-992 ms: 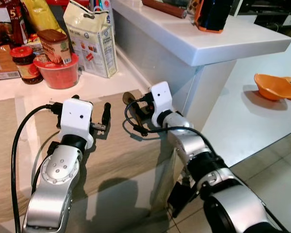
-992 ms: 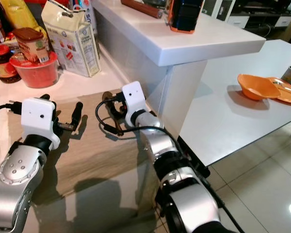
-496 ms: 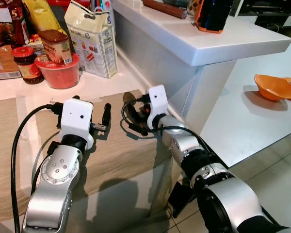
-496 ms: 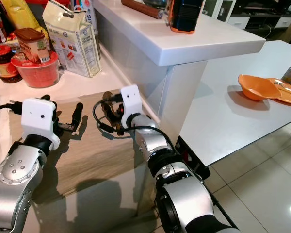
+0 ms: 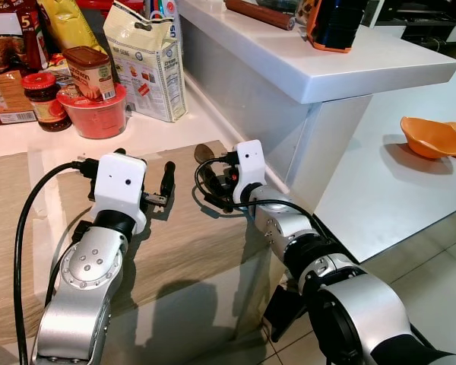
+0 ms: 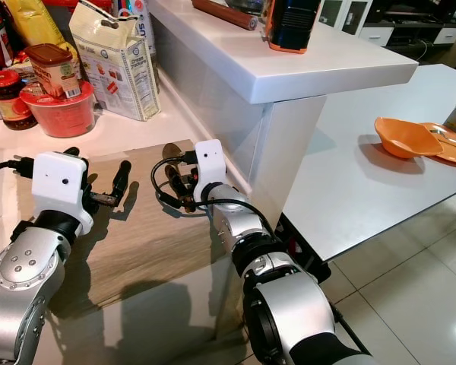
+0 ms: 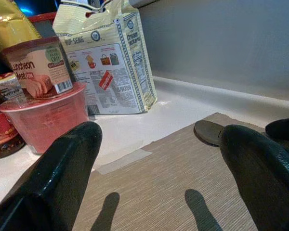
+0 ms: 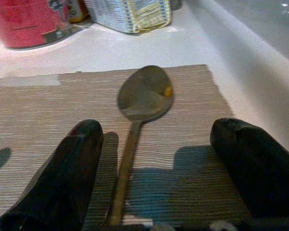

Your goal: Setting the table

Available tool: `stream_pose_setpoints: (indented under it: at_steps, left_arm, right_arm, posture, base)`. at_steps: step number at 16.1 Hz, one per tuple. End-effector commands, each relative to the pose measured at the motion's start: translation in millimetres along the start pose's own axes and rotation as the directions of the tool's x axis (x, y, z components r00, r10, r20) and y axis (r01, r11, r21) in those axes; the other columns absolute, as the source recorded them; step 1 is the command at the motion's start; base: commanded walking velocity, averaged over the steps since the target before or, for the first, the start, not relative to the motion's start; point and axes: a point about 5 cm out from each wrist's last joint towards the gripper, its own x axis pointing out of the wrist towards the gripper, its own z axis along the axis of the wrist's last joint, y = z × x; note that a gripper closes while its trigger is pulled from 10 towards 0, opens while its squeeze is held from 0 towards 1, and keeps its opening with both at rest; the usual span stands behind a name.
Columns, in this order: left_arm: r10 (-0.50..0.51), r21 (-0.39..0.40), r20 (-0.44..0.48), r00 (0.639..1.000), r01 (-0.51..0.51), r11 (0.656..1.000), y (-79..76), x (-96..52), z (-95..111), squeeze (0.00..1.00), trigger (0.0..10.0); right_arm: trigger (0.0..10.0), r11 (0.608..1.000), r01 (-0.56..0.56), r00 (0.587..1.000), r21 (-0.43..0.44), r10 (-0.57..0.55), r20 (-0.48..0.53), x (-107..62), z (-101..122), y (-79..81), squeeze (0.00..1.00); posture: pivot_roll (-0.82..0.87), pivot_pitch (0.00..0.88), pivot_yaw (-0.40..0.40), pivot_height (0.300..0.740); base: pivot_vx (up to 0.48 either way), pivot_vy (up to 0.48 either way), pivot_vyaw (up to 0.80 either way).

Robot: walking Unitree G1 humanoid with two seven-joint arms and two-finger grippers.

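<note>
A dull metal spoon (image 8: 142,96) lies on the tan woven placemat (image 5: 190,228), its bowl toward the back wall and its handle running toward me. My right gripper (image 8: 156,139) is open, low over the mat, with one black finger on each side of the handle; nothing is held. In the eye view the spoon's bowl (image 5: 204,152) shows just beyond the right wrist. My left gripper (image 7: 159,139) hovers open over the mat to the spoon's left, with nothing between its fingers (image 5: 167,179).
A cracker bag (image 5: 146,61), a red tub (image 5: 97,114) with a meat tin on it and a jar (image 5: 44,99) stand at the back of the counter. A raised white ledge (image 5: 327,65) walls the right side. An orange bowl (image 5: 432,137) sits on the white table beyond.
My right wrist swung slightly left, then back right, staying over the spoon handle. The left arm has hardly moved.
</note>
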Motion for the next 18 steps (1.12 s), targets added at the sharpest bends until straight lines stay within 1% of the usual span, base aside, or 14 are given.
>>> stream_pose_setpoints:
  at_steps: [1, 4, 8, 9, 10, 13, 18]
  left_arm:
    - [-0.011, 0.006, 0.021, 1.000, 0.011, 1.000, -0.9, -0.3, 6.6, 0.00, 10.0]
    - [-0.012, 0.004, 0.020, 1.000, 0.012, 1.000, -1.2, 0.1, 6.7, 0.00, 10.0]
    - [-0.016, -0.010, 0.016, 1.000, 0.016, 1.000, -1.3, 2.2, 7.2, 0.00, 10.0]
    - [-0.015, -0.013, 0.015, 1.000, 0.016, 1.000, -0.6, 3.0, 7.5, 0.00, 10.0]
    - [-0.015, -0.014, 0.016, 1.000, 0.016, 1.000, -0.8, 3.3, 7.9, 0.00, 10.0]
    - [-0.016, -0.011, 0.020, 1.000, 0.016, 1.000, -0.3, 4.2, 9.5, 0.00, 10.0]
    - [-0.019, -0.003, 0.025, 0.999, 0.019, 1.000, 1.9, 6.9, 12.4, 0.00, 10.0]
  right_arm:
    - [10.0, 1.000, -0.023, 1.000, 0.012, 0.024, -0.015, 1.9, 0.8, 4.4, 0.00]
    - [10.0, 0.999, -0.049, 0.998, -0.015, 0.049, -0.029, 1.5, -2.1, 6.3, 0.00]
    - [10.0, 0.998, -0.010, 0.996, -0.061, 0.004, -0.087, 0.0, -10.7, 2.1, 0.00]
    - [4.2, 0.997, 0.027, 0.991, -0.066, -0.036, -0.129, -0.9, -16.6, 0.0, 0.00]
    - [0.0, 0.998, 0.022, 0.990, -0.059, -0.030, -0.139, -1.1, -18.3, 0.9, 0.00]
    - [0.0, 0.999, 0.027, 0.984, -0.045, -0.035, -0.174, -1.7, -23.4, 1.9, 0.00]
    - [0.0, 0.999, 0.029, 0.983, -0.030, -0.034, -0.181, -1.4, -23.0, 2.2, 0.00]
  posture:
    - [0.17, 0.000, -0.057, 0.732]
    - [0.17, 0.000, -0.055, 0.732]
    - [0.16, 0.000, -0.053, 0.732]
    - [0.16, 0.000, -0.053, 0.732]
    - [0.16, 0.000, -0.054, 0.732]
    - [0.16, 0.000, -0.052, 0.732]
    - [0.16, 0.000, -0.047, 0.732]
  base:
    - [0.000, 0.000, 0.00]
    - [0.000, 0.000, 0.00]
    - [0.000, 0.000, 0.00]
    - [0.000, 0.000, 0.00]
    - [0.000, 0.000, 0.00]
    - [0.000, 0.000, 0.00]
    - [0.000, 0.000, 0.00]
